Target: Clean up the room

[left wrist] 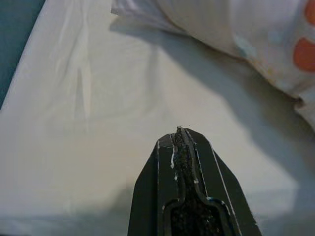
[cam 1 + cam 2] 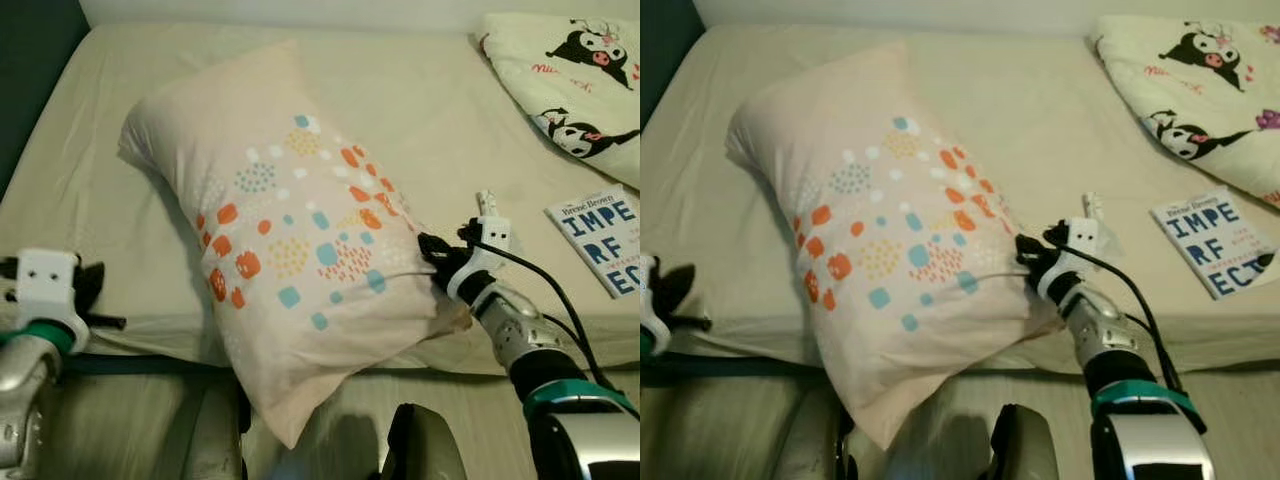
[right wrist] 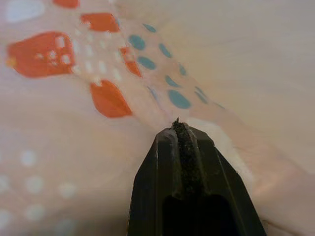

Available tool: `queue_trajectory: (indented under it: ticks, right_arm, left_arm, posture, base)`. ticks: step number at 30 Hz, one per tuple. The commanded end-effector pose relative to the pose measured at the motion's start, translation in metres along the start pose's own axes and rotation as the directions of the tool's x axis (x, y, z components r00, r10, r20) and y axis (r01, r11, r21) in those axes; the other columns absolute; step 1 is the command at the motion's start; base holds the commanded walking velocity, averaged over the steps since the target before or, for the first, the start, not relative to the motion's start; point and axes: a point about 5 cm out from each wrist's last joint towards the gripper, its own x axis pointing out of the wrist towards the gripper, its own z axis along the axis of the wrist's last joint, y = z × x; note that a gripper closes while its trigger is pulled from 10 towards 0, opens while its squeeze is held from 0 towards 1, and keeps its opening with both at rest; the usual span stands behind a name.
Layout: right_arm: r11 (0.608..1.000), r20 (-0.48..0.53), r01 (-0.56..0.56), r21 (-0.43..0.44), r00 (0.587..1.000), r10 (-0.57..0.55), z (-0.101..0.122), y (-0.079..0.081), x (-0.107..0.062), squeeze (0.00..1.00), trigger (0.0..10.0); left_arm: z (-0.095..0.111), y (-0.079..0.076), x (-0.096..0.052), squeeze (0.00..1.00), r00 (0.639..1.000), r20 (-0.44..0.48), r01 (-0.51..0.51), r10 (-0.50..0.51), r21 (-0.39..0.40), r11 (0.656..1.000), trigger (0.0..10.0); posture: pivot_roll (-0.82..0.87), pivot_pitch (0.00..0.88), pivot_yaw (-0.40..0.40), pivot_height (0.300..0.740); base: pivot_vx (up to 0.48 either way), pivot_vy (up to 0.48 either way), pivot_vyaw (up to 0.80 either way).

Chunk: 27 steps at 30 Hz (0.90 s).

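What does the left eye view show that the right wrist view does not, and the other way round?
Left eye view: the whole pillow hanging over the edge of the bed, a book, a cartoon-print blanket, and the left gripper apart from the pillow.

Right wrist view: a close look at the right gripper, shut, its tip against the pillow fabric.

Both: the pillow's orange and teal pattern and the right gripper at the pillow.

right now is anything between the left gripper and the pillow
Nothing visible. Bare bed sheet lies between the left gripper, shut at the bed's near edge, and the pillow. The right gripper is already at the pillow's other side.
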Motion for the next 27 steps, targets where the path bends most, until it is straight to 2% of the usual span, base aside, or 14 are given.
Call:
queue_trajectory:
  ticks: [1, 6, 10, 11, 12, 14, 15, 16, 17, 19, 21, 22, 24, 27]
  right_arm:
    - [0.999, -0.021, 0.035, 0.006, 0.999, -0.035, -0.009, -0.002, -0.003, 0.00, 10.0]
    - [0.992, -0.039, 0.125, 0.035, 0.992, -0.123, -0.017, 0.002, 0.002, 0.00, 10.0]
    - [0.980, -0.238, -0.199, -0.021, 0.953, 0.189, -0.057, 0.042, 0.000, 0.00, 10.0]
    - [0.926, -0.312, -0.378, -0.007, 0.881, 0.357, -0.075, 0.060, -0.007, 0.00, 10.0]
    - [0.926, -0.312, -0.378, -0.007, 0.881, 0.357, -0.075, 0.060, -0.007, 0.00, 10.0]
    - [0.788, -0.385, -0.609, 0.086, 0.709, 0.590, -0.099, 0.081, -0.025, 0.00, 10.0]
    - [0.733, -0.390, -0.667, 0.133, 0.645, 0.658, -0.105, 0.086, -0.032, 0.00, 10.0]
    - [0.733, -0.390, -0.667, 0.133, 0.645, 0.658, -0.105, 0.086, -0.032, 0.00, 10.0]
    - [0.645, -0.371, -0.736, 0.205, 0.551, 0.747, -0.107, 0.090, -0.043, 0.00, 10.0]
    - [0.645, -0.371, -0.736, 0.205, 0.551, 0.747, -0.107, 0.090, -0.043, 0.00, 10.0]
    - [0.473, -0.197, -0.790, 0.390, 0.430, 0.881, -0.089, 0.095, -0.065, 0.00, 10.0]
    - [0.473, -0.197, -0.790, 0.390, 0.430, 0.881, -0.089, 0.095, -0.065, 0.00, 10.0]
    - [0.315, 0.018, -0.807, 0.499, 0.374, 0.927, -0.055, 0.096, -0.077, 0.00, 10.0]
    - [0.304, 0.123, -0.807, 0.507, 0.416, 0.901, -0.034, 0.088, -0.072, 0.00, 10.0]
  left_arm:
    - [-0.006, -0.001, -0.003, 0.00, 1.000, -0.016, -0.003, 0.003, 0.005, 1.000, 10.0]
    - [-0.010, -0.004, -0.004, 0.00, 1.000, -0.025, 0.002, -0.002, 0.003, 1.000, 10.0]
    - [-0.017, -0.007, -0.005, 0.00, 0.999, -0.047, 0.002, -0.002, 0.003, 1.000, 10.0]
    - [-0.017, -0.008, -0.005, 0.00, 0.999, -0.048, 0.003, -0.003, -0.001, 1.000, 10.0]
    - [-0.017, -0.008, -0.005, 0.00, 0.999, -0.048, 0.003, -0.003, -0.001, 1.000, 10.0]
    - [-0.018, -0.009, -0.004, 0.00, 0.999, -0.048, 0.002, -0.003, -0.007, 1.000, 10.0]
    - [-0.018, -0.009, -0.004, 0.00, 0.999, -0.048, 0.001, -0.002, -0.008, 1.000, 10.0]
    - [-0.018, -0.009, -0.004, 0.00, 0.999, -0.048, 0.001, -0.002, -0.008, 1.000, 10.0]
    - [-0.018, -0.009, -0.004, 0.00, 0.999, -0.046, -0.002, 0.001, -0.013, 1.000, 10.0]
    - [-0.018, -0.009, -0.004, 0.00, 0.999, -0.046, -0.002, 0.001, -0.013, 1.000, 10.0]
    - [-0.017, -0.007, -0.003, 0.00, 0.999, -0.038, -0.012, 0.011, -0.024, 1.000, 10.0]
    - [-0.017, -0.007, -0.003, 0.00, 0.999, -0.038, -0.012, 0.011, -0.024, 1.000, 10.0]
    - [-0.015, -0.004, -0.004, 0.00, 0.999, -0.027, -0.027, 0.027, -0.035, 0.999, 10.0]
    - [-0.015, -0.001, -0.003, 0.00, 0.999, -0.022, -0.041, 0.040, -0.042, 0.998, 10.0]
  posture:
    - [0.32, 0.177, -0.007, 0.565]
    - [0.33, 0.178, -0.013, 0.565]
    - [0.32, 0.187, -0.014, 0.565]
    - [0.31, 0.184, -0.015, 0.565]
    - [0.31, 0.184, -0.015, 0.565]
    - [0.31, 0.185, -0.014, 0.565]
    - [0.31, 0.185, -0.014, 0.565]
    - [0.31, 0.185, -0.014, 0.565]
    - [0.30, 0.193, -0.016, 0.565]
    - [0.30, 0.193, -0.016, 0.565]
    - [0.30, 0.191, -0.016, 0.565]
    - [0.30, 0.191, -0.016, 0.565]
    - [0.29, 0.190, -0.017, 0.565]
    - [0.28, 0.190, -0.018, 0.565]
  base:
    - [0.000, 0.000, 0.00]
    - [0.000, 0.000, 0.00]
    - [0.000, 0.000, 0.00]
    - [0.000, 0.000, 0.00]
    - [0.000, 0.000, 0.00]
    - [0.000, 0.000, 0.00]
    - [0.000, 0.000, 0.00]
    - [0.000, 0.000, 0.00]
    - [0.000, 0.000, 0.00]
    - [0.000, 0.000, 0.00]
    - [0.000, 0.000, 0.00]
    - [0.000, 0.000, 0.00]
    - [0.000, 0.000, 0.00]
    - [0.000, 0.000, 0.00]
